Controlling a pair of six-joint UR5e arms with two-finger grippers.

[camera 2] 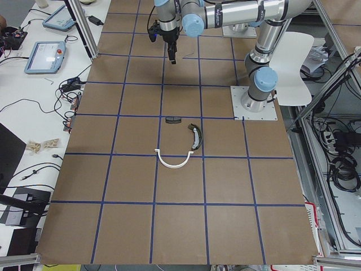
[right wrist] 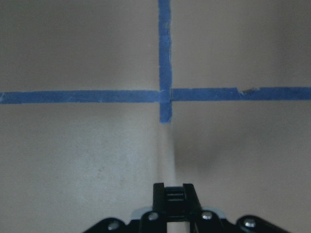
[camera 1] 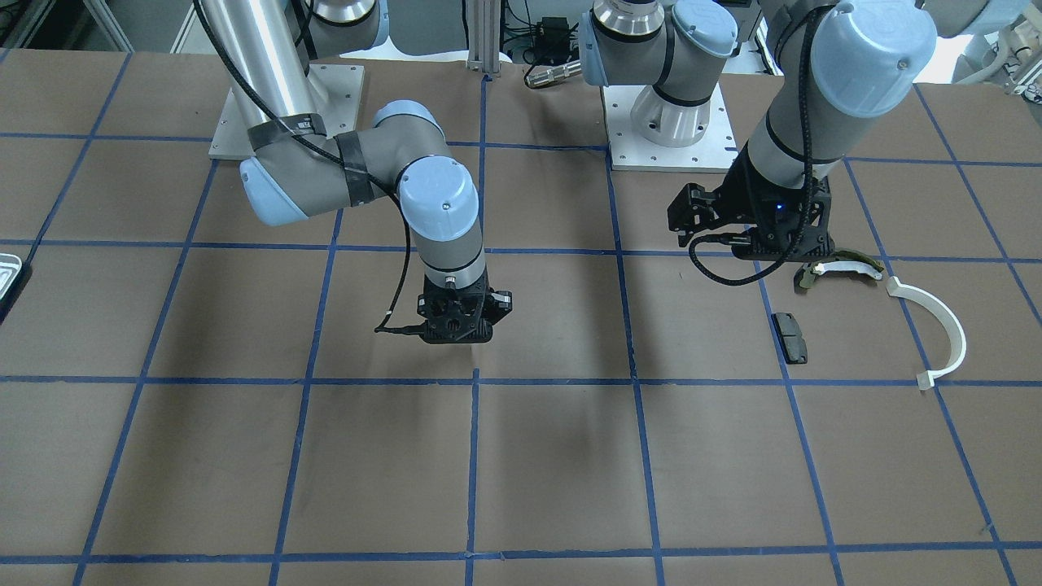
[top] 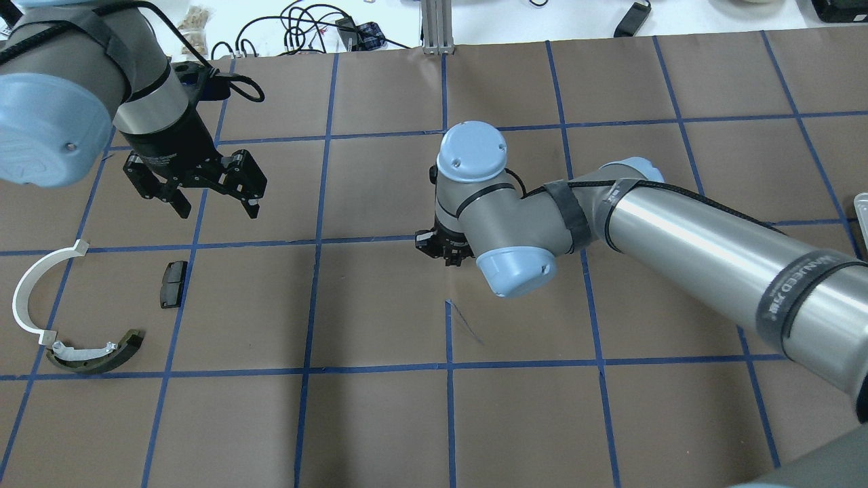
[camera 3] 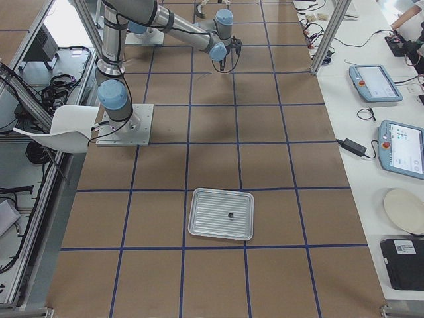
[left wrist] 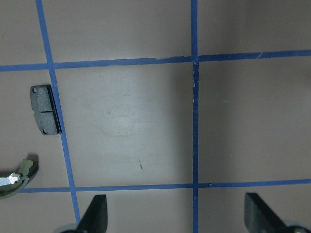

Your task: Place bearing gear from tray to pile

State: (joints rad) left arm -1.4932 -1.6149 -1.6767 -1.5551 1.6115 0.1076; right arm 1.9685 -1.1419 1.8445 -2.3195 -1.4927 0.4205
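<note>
The brown paper-covered tabletop (top: 380, 420) with its blue tape grid is carrying everything. My right arm is reaching out over its middle, and my right hand (right wrist: 174, 189) is pointing straight down just short of a tape crossing. Its two black fingers are closed on something thin between them. My left hand (top: 217, 200) is hanging above the tabletop on my left side. Its fingertips (left wrist: 97, 213) are spread wide, and only bare paper and tape are showing between them.

The shallow silvery ribbed metal tray (camera 3: 205, 225) with rounded corners is lying flat at the far end on my right, well apart from both hands.

The pile is lying near my left hand, on the side nearer my base. The long white plastic arc (top: 20, 298) is lying flat at the outer edge. One of its ends is sitting just beside the dark olive curved shoe (top: 95, 360), which is showing a pale inner strip. The small black rectangular pad (top: 173, 283) is lying alone beside a tape line, apart from the arc and the shoe.

The small dark bearing gear (camera 3: 230, 215) is sitting in the tray, close to its middle. It is too small for me to be making out its shape.
</note>
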